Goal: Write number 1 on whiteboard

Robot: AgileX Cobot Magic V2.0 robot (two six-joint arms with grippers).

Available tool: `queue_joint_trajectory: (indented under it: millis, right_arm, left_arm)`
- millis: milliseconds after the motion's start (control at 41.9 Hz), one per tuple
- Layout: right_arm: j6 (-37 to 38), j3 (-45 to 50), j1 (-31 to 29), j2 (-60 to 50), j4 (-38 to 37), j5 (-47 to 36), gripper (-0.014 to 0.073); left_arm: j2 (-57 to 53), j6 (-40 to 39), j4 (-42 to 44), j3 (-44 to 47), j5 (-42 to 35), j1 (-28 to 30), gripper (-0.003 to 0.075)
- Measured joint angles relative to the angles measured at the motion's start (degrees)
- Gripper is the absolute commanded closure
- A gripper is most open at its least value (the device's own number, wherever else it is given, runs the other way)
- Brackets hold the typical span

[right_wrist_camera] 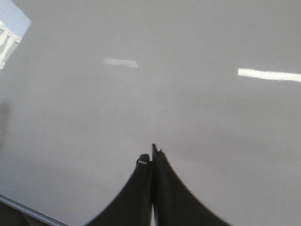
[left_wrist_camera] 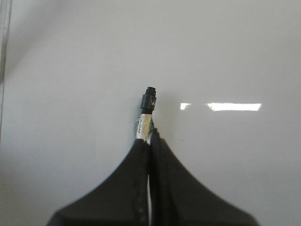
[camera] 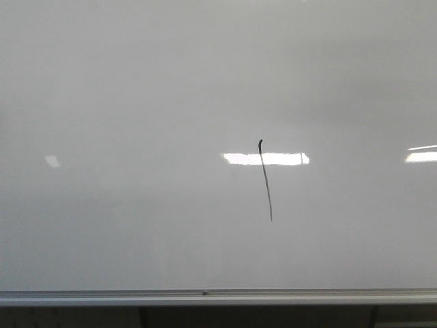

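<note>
The whiteboard [camera: 136,102] is a glossy pale grey board that fills the front view, with a silver strip [camera: 218,296] along its lower edge. The number 1 [camera: 265,181] is a thin black slanted stroke with a small hook at its top, right of the board's middle. No gripper shows in the front view. In the left wrist view my left gripper [left_wrist_camera: 149,137] is shut on a marker [left_wrist_camera: 147,113] whose black tip points at the board [left_wrist_camera: 70,70] without touching it. In the right wrist view my right gripper [right_wrist_camera: 151,157] is shut on a small black thing over bare board [right_wrist_camera: 188,108].
Bright rectangular light reflections lie on the board [camera: 266,158], one of them crossing the stroke's top. A board edge strip shows at one side of the left wrist view [left_wrist_camera: 3,56] and at a corner of the right wrist view [right_wrist_camera: 23,209].
</note>
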Motion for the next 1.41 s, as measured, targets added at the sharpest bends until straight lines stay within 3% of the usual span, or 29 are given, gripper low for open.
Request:
queue_joint_trajectory:
  millis: [143, 334, 501, 740, 1122, 1408]
  right_arm:
    - [8.9, 6.8, -0.2, -5.5, -7.8, -6.0, 0.0654]
    - [29.3, 20.6, -0.6, -15.6, -29.2, -14.2, 0.0654]
    - [38.8, 27.7, -3.8, -20.3, -37.6, -16.9, 0.0654]
    - [41.7, 33.8, -8.7, -24.9, -39.5, -17.5, 0.0654]
    - [42.1, 35.2, -8.8, -34.8, -39.7, -7.5, 0.0654]
    - [42.1, 35.2, -8.8, -36.3, -39.8, -5.9, 0.0654]
  left_arm:
    - [0.0, 0.0, 0.0, 0.0, 0.0, 0.0, 0.0741]
    - [0.0, 0.0, 0.0, 0.0, 0.0, 0.0, 0.0741]
    - [0.0, 0.0, 0.0, 0.0, 0.0, 0.0, 0.0741]
    - [0.0, 0.0, 0.0, 0.0, 0.0, 0.0, 0.0741]
    - [0.0, 0.0, 0.0, 0.0, 0.0, 0.0, 0.0741]
    - [0.0, 0.0, 0.0, 0.0, -0.1, 0.0, 0.0741]
